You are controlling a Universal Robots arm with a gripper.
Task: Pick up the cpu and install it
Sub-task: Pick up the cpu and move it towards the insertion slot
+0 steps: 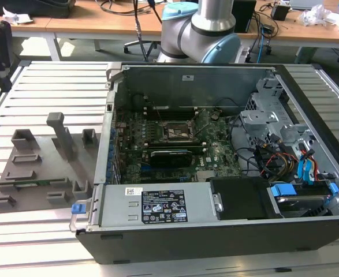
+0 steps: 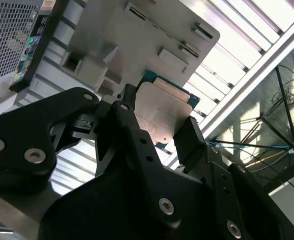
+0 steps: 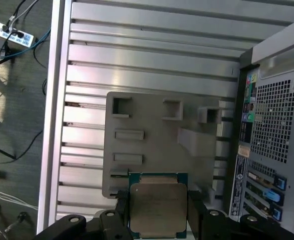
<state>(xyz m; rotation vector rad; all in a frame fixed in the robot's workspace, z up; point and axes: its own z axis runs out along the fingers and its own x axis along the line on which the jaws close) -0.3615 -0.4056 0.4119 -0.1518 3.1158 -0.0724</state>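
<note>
Sitting at nine o'clock from the open computer case (image 1: 186, 78) in the exterior view is the grey fixture tray (image 1: 36, 179); in both wrist views the gripper (image 3: 158, 214) pinches the cpu (image 3: 158, 207) between its fingers (image 3: 196, 216), above that tray.

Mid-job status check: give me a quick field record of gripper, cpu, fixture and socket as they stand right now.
gripper: shut on the cpu, one finger on each of two opposite edges, seen in both wrist views
cpu: metal lid facing the first wrist camera, held above the grey fixture plate, clear of it
grey fixture plate: on the slatted table, to the exterior view's left of the computer case
socket frame: on the motherboard inside the open case; cpu not yet installed
</note>
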